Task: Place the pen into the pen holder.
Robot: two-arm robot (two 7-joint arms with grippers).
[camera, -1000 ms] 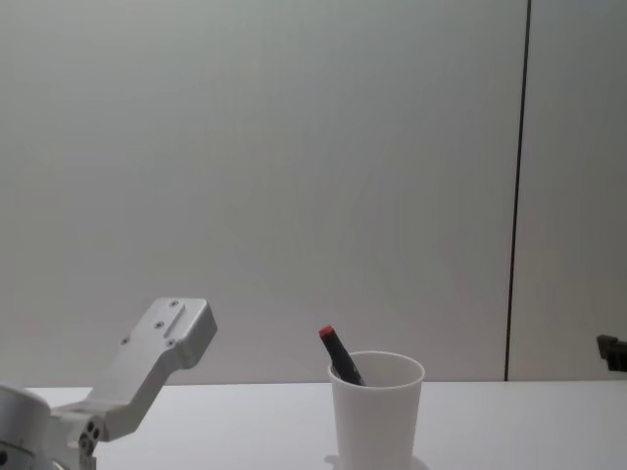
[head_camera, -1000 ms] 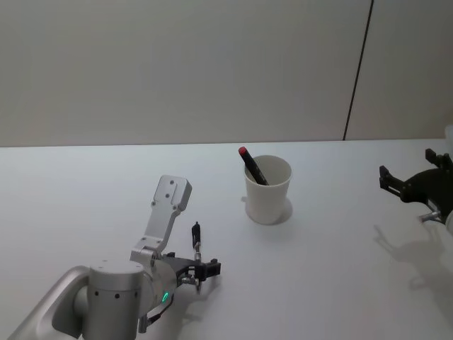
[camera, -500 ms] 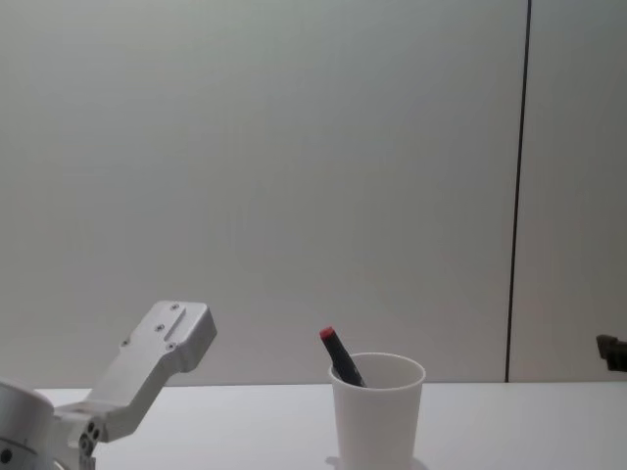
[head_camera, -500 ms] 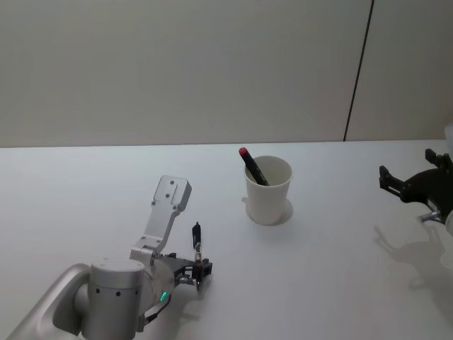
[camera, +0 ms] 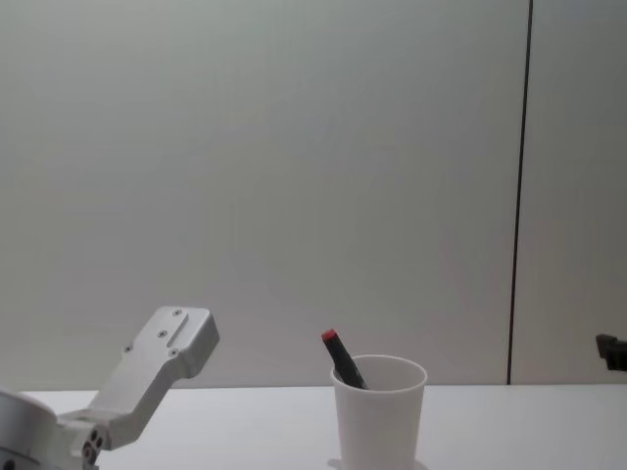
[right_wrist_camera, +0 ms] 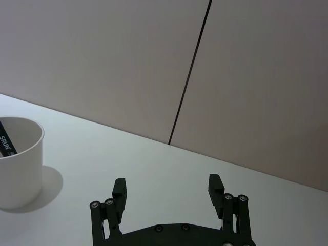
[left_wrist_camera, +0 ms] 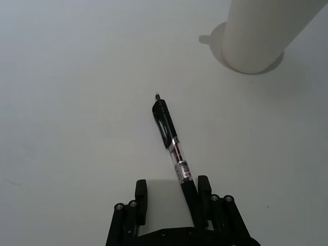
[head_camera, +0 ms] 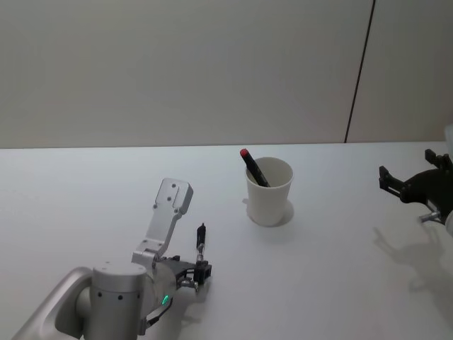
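Observation:
A black pen with a clear barrel lies on the white table, its writing end between the fingers of my left gripper. The fingers stand apart, wider than the pen. The pen rests against one finger, and a white patch fills the rest of the gap. In the head view the same gripper is low at the near left, with the pen pointing away from it. The pen holder, a white paper cup, stands at mid-table holding a red-capped marker. My right gripper hovers open at the far right.
The white table ends at a plain wall with a dark vertical seam. In the chest view the pen holder stands in front of the wall and my left arm's grey link rises at the lower left.
The left gripper's fingers have drawn closer together around the pen's writing end. The pen's far end has swung slightly to the right. The right arm has not moved.

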